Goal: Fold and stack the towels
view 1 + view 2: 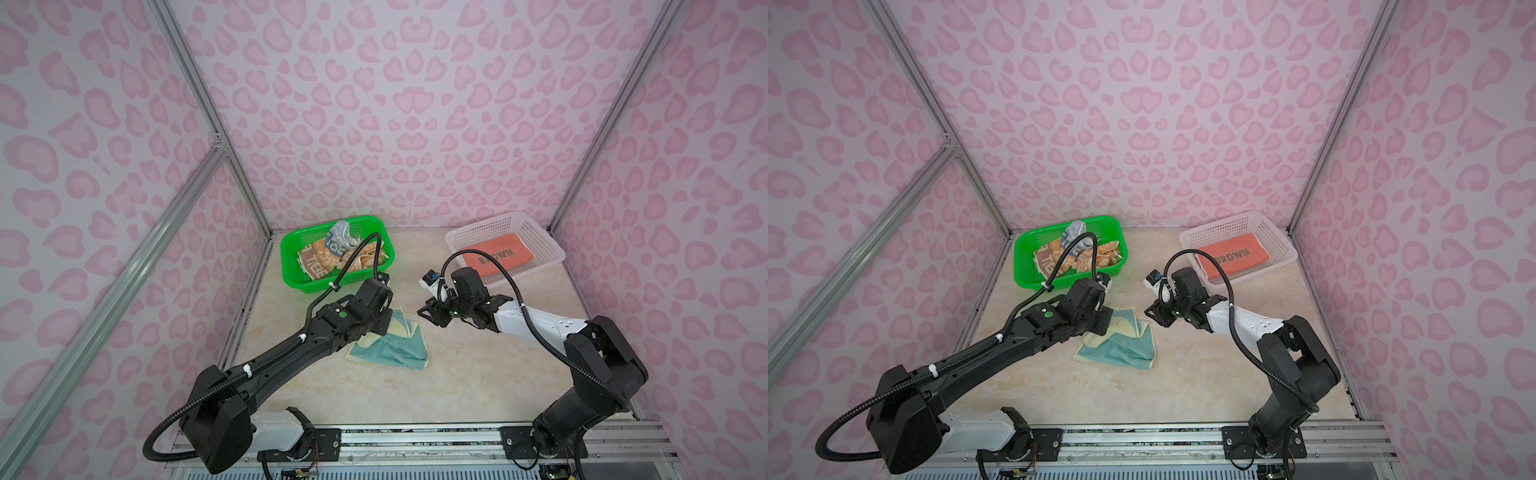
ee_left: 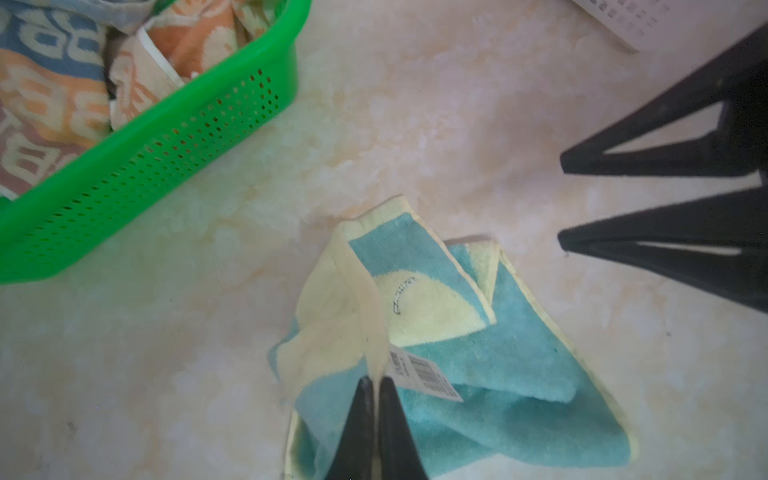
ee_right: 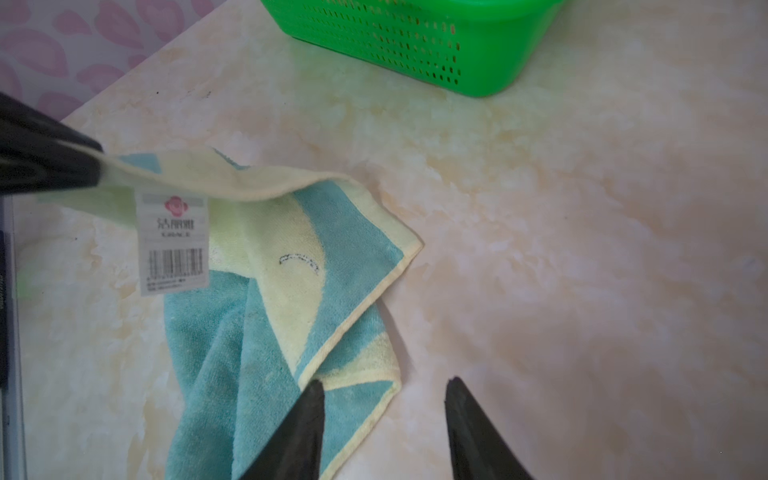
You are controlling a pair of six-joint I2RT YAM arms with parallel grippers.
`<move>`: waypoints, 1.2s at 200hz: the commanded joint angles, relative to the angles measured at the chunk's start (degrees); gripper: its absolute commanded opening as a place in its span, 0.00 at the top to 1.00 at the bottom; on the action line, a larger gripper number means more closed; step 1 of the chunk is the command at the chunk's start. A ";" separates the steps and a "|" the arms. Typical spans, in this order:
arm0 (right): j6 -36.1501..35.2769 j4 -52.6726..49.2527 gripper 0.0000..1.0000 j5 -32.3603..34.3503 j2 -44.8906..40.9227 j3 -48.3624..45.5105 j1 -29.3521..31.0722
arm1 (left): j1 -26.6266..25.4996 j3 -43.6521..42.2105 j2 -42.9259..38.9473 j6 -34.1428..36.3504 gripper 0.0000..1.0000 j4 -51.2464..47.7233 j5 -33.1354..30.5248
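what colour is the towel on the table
Towel is teal with pale yellow edging; left wrist view.

The loose towel (image 1: 399, 353) is teal with pale yellow patches and border. The folded towel (image 1: 496, 257) is coral with dark lettering. The left basket (image 1: 293, 266) is green; the right basket (image 1: 540, 241) is white. The walls (image 1: 415, 104) show pink spots.

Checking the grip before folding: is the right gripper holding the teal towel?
No, the right gripper has its jaws apart, clamped on no part of the teal towel.
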 commanded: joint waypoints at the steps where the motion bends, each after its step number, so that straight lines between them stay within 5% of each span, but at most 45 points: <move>1: -15.08 -0.75 0.52 -0.60 1.29 2.25 0.35 | -1.34 -3.10 -2.09 -2.39 0.98 3.05 1.28; 52: -19.80 -12.12 0.50 -8.96 12.05 18.07 -1.99 | -5.85 -9.84 -7.73 1.58 0.98 10.19 0.15; 139: -41.41 0.85 0.48 -16.04 5.58 7.40 -1.67 | -6.35 -5.53 -16.44 9.33 0.98 3.87 3.82; 240: -50.61 -12.82 0.49 -16.99 13.79 15.40 1.04 | -6.43 -2.98 -19.52 11.30 0.98 3.33 4.50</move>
